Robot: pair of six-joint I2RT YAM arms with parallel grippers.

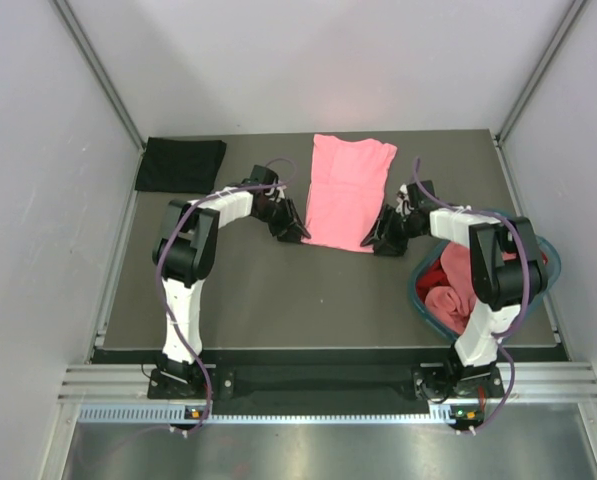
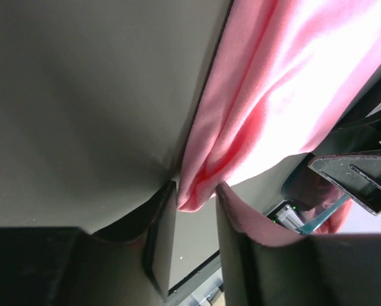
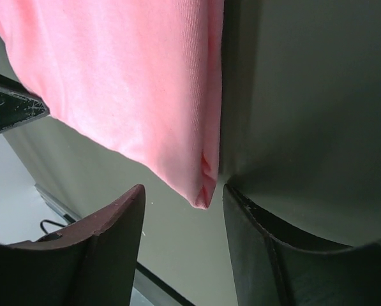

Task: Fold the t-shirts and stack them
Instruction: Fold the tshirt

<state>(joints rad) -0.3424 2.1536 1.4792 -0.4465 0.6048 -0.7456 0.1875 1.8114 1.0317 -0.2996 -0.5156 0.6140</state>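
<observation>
A salmon pink t-shirt [image 1: 346,190] lies folded lengthwise on the dark table, back centre. My left gripper [image 1: 296,232] is at its near left corner and my right gripper [image 1: 376,240] at its near right corner. In the left wrist view the bunched corner of the pink shirt [image 2: 273,83] sits between the open fingers of the left gripper [image 2: 196,188], touching one fingertip. In the right wrist view the right gripper [image 3: 184,191] is open wide around the corner of the pink shirt [image 3: 126,83], which touches neither fingertip. A black t-shirt [image 1: 181,164] lies folded at the back left.
A round teal basket [image 1: 419,290] stands at the right beside the right arm, holding red cloth [image 1: 446,300] and pink cloth [image 1: 463,265]. The dark table [image 1: 278,300] ends at a metal rail in front. White walls close in on both sides.
</observation>
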